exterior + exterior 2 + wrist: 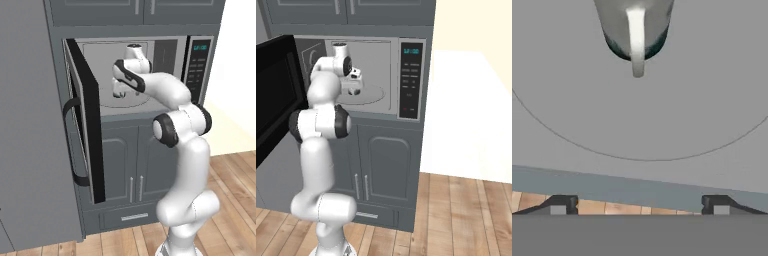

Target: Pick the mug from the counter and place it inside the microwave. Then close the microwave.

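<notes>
Mug (636, 30) on microwave (172, 50) turntable | jaws spread wide, released | door ajar

Mug (636, 30) cut off by top edge in hand view; gripper (119, 93) in left base view too small to read.

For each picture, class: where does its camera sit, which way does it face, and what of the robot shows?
Left base view: behind the arm's left, facing the open microwave; the arm rises lower right, reaching inside.
Right base view: behind its right, facing the same microwave, door swung left; the arm rises lower left.
Hand view: on the hand, looking at the turntable and mug; the open gripper shows its fingertips.
Both base views share microwave, arm and turntable.
</notes>
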### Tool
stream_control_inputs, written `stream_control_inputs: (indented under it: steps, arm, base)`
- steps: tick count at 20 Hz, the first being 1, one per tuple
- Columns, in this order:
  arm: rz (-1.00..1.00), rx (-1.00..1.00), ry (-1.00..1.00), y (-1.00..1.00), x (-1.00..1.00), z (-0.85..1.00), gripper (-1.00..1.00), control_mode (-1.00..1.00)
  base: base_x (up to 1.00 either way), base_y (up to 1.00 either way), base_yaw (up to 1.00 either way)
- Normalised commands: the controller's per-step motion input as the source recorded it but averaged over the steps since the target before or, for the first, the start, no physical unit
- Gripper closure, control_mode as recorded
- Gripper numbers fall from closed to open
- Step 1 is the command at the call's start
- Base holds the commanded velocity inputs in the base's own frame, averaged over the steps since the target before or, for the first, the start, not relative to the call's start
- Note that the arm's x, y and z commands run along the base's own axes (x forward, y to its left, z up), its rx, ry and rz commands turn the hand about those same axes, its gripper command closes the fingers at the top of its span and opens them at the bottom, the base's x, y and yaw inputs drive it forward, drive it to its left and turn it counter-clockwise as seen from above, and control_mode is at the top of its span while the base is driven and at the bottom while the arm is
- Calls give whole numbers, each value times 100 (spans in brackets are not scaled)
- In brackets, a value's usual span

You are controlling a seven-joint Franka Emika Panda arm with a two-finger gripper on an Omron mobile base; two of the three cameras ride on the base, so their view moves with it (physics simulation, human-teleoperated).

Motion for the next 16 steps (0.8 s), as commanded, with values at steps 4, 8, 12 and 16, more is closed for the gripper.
stream_control_inputs:
  steps: [4, 8, 12, 16]
  arm:
    - [0, 4, 0, -8, -85, 0, -100, -100]
    - [0, 6, -2, -1, -91, 1, -100, -100]
    - [0, 6, -9, 0, -100, 6, -100, -100]
    - [0, 4, -10, 0, -96, 18, -100, -100]
  base:
    - [0, 0, 0]
    - [0, 0, 0]
    - [0, 0, 0]
    - [0, 0, 0]
